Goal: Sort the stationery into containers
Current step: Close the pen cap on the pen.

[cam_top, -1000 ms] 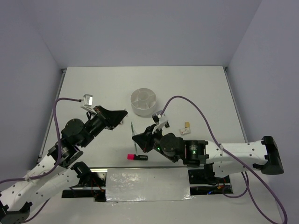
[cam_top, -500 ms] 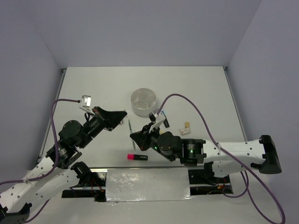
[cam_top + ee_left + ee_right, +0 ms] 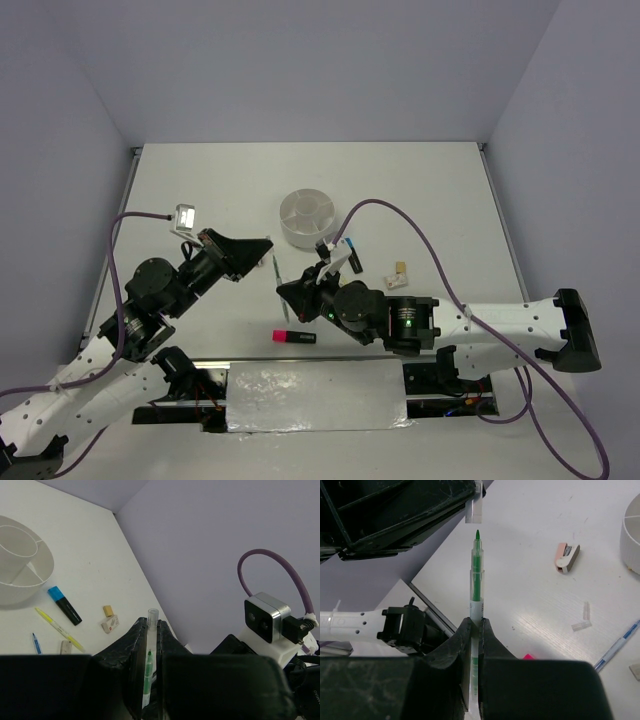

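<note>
The left gripper [image 3: 266,244] is clamped on a clear pen cap [image 3: 474,511]. A green felt-tip pen [image 3: 476,587] is pointed at the cap's mouth, its tip just short of it and not touching. The pen's barrel is pinched in the closed right gripper [image 3: 475,625]. A pink-and-black highlighter [image 3: 293,336] is seen lying on the table [image 3: 440,190] near the arms' bases. The round divided white cup [image 3: 300,236] is set farther back, slightly right.

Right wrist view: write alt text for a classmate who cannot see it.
The right tool grips a green pen, its bare tip pointing at a clear cap held by the left tool. On the table beyond lie a small pink item and a blue pen.
</note>
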Robot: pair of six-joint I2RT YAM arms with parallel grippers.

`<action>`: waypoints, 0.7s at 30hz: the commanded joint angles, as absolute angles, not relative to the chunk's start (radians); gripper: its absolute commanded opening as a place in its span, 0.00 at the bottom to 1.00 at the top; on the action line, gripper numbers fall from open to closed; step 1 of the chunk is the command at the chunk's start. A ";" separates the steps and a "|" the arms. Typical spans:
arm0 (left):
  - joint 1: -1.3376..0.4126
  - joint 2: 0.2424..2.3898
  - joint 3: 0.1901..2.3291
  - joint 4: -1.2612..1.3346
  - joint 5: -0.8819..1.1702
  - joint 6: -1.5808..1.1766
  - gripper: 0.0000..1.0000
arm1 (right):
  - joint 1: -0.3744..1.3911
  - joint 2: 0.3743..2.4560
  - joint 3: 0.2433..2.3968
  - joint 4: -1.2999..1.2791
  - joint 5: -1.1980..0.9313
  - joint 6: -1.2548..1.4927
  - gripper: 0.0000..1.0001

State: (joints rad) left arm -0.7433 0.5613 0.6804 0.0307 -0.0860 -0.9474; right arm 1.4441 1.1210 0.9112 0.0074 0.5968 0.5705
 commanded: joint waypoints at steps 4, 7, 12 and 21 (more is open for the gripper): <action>-0.749 0.566 0.667 0.112 -0.049 -0.956 0.00 | 1.445 1.118 0.968 0.015 0.630 0.554 0.00; -0.749 0.571 0.663 0.112 -0.051 -0.957 0.00 | 1.443 1.118 0.976 0.015 0.623 0.548 0.00; -0.749 0.569 0.657 0.115 -0.054 -0.954 0.00 | 1.443 1.123 0.983 0.015 0.621 0.543 0.00; -0.749 0.563 0.649 0.127 -0.025 -0.956 0.00 | 1.416 1.124 0.996 0.012 0.630 0.535 0.00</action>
